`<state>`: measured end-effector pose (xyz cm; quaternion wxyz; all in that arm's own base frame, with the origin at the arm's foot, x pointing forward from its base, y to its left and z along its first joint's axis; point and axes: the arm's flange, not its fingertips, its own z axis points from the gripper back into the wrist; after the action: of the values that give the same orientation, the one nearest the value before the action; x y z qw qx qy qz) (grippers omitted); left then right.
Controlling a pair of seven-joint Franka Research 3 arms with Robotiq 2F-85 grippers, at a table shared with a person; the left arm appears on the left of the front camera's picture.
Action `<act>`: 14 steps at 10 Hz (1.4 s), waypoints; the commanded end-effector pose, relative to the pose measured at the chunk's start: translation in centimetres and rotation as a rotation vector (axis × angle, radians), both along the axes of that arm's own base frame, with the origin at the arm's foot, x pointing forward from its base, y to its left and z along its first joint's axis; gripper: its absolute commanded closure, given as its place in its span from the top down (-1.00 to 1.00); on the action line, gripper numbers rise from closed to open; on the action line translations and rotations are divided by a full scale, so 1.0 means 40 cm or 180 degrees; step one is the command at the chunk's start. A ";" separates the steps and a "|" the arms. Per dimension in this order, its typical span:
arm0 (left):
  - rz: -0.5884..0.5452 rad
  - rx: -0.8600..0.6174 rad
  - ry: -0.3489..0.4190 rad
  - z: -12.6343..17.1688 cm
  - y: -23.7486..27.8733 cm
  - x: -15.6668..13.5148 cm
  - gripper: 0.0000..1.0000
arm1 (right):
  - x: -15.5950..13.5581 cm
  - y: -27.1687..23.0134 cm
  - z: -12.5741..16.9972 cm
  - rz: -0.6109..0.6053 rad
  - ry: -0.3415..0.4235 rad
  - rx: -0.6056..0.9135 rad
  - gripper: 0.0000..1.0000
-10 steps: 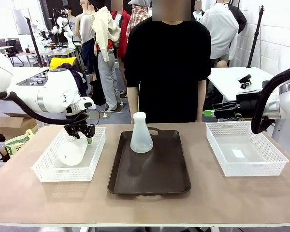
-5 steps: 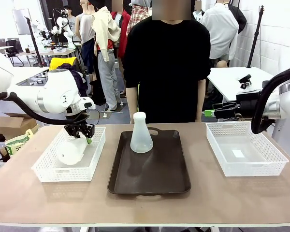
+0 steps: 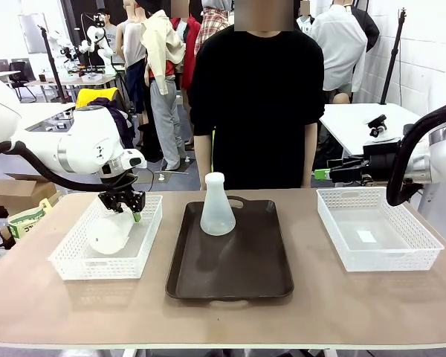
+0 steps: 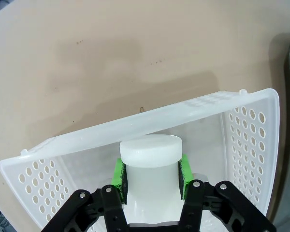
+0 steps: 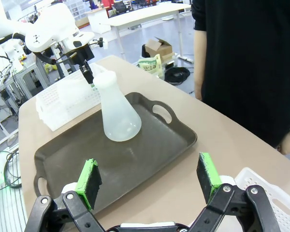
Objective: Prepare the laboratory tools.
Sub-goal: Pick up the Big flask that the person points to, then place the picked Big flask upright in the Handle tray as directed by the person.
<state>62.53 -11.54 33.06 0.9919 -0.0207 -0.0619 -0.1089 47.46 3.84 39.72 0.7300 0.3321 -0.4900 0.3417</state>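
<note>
Two frosted flasks are in play, and we see them in different places. One flask (image 3: 217,208) stands upright on the dark brown tray (image 3: 230,279), toward the tray's far edge near its handle cut-out, at the middle of the desk (image 3: 223,316); from the right wrist view the same flask (image 5: 115,111) stands free, with nothing touching it. The other flask (image 3: 111,232) lies tilted inside the white mesh basket (image 3: 74,264) near the desk's left edge, its wide base low in the basket and its neck rising toward the far side.

Our left end effector (image 3: 128,206) has its fingers clenched on that neck. In the left wrist view the green pads (image 4: 119,176) press flat against both sides of the neck just below the flask's rim (image 4: 151,149), so the left end effector (image 4: 152,176) is narrowed to the width of the neck, with the basket's perforated walls (image 4: 241,140) around it and the bare desk beyond the far wall.

Our right end effector (image 3: 323,175) hangs above the desk's far right corner, past the second white mesh basket (image 3: 424,253), pointing sideways toward the person in black. In the right wrist view its fingers (image 5: 89,179) stand spread wide with nothing between them; it is released and touches nothing. A person (image 3: 256,104) stands at the desk's far edge behind the tray.
</note>
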 end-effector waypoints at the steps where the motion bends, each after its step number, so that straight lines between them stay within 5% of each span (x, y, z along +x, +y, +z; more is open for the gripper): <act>1: -0.0012 -0.0001 -0.0018 -0.002 0.001 0.001 -1.00 | -0.004 0.001 0.000 -0.0013 0.0040 -0.0033 1.00; 10: 0.0000 0.0000 0.0000 0.000 0.000 0.000 -1.00 | -0.004 0.001 0.000 -0.0013 0.0040 -0.0033 1.00; 12: 0.0016 -0.0016 0.0153 0.068 -0.037 -0.030 -1.00 | -0.004 0.001 0.000 -0.0013 0.0040 -0.0033 1.00; 14: 0.0037 0.0027 0.0042 0.147 -0.048 -0.048 -1.00 | -0.004 0.001 0.000 -0.0013 0.0040 -0.0033 1.00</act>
<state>61.09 -13.35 37.13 0.9917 -0.0217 -0.0528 -0.1154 47.46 3.84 39.72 0.7300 0.3321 -0.4900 0.3416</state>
